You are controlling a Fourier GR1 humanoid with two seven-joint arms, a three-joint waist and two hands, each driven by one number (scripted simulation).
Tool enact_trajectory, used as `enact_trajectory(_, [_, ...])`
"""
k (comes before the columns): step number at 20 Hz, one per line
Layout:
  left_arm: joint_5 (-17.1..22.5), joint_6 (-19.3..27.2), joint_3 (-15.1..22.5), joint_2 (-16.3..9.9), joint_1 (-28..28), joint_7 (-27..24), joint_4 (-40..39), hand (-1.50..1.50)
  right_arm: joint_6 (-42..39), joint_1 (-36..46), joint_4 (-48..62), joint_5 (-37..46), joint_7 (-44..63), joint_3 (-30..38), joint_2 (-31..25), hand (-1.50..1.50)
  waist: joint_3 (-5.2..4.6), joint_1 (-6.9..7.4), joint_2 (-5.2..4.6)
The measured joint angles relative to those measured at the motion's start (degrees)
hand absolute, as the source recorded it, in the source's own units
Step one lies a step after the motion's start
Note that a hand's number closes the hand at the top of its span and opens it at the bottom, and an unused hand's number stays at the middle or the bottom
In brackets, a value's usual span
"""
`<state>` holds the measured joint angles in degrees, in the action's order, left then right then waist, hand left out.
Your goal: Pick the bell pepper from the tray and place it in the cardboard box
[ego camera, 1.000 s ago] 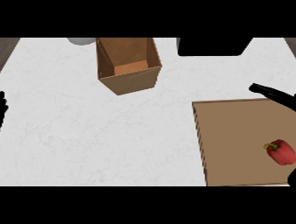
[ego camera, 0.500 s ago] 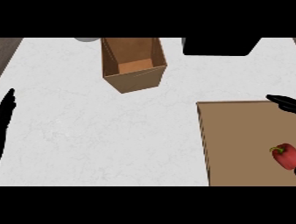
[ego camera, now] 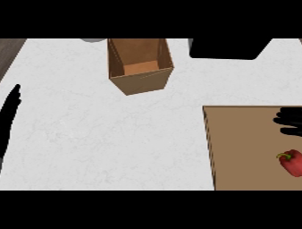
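Since the left hand [ego camera: 1,129] just rests at the left edge w/ fingers straight, it's no factor; the box [ego camera: 140,65] stands open-topped further right, well apart from the tray [ego camera: 246,147]. On the tray the right hand [ego camera: 300,123] has fingers spread, holding nothing, near the pepper [ego camera: 295,163] but not touching. Risk: fingers probably nudge the pepper so it rolls off the grasp; nothing blocks the route to the box, tho a dark block [ego camera: 229,48] sits beside it.

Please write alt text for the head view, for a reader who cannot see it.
A red pepper lies on a brown tray, with the right hand above it, not touching. An open box stands further back; the left hand rests at the left edge.
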<state>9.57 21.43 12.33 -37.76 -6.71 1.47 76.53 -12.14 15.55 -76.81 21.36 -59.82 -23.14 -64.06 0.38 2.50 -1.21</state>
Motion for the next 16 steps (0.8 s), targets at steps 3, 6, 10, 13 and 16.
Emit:
enact_trajectory(3, [-0.35,-0.14,-0.15,0.24,-0.10,-0.01,-0.80,0.00,3.69,1.02,2.76,7.26,-1.44,-3.11,-0.24,-1.50,-0.11,0.01,0.23])
enact_trajectory(6, [-1.05,-0.09,0.15,1.21,-0.58,0.25,-1.47,0.00,5.46,3.72,6.52,13.09,-2.10,-5.92,1.30,-1.50,-0.19,-0.06,0.39])
enact_trajectory(10, [-2.03,-0.08,-0.35,1.97,-0.71,0.04,-2.42,0.00,7.92,6.13,11.62,19.45,-2.67,-8.67,4.57,-1.50,-0.27,-0.65,0.65])
enact_trajectory(13, [-2.30,-0.92,-1.29,1.99,-0.90,0.31,-2.75,0.00,9.63,8.15,15.12,23.16,-2.78,-9.44,7.45,-1.50,-0.29,-1.03,0.80])
enact_trajectory(16, [-2.61,-1.84,-2.44,1.81,-1.02,0.43,-3.12,0.00,11.20,9.44,19.25,26.06,-3.28,-9.75,10.31,-1.50,-0.31,-1.27,0.89])
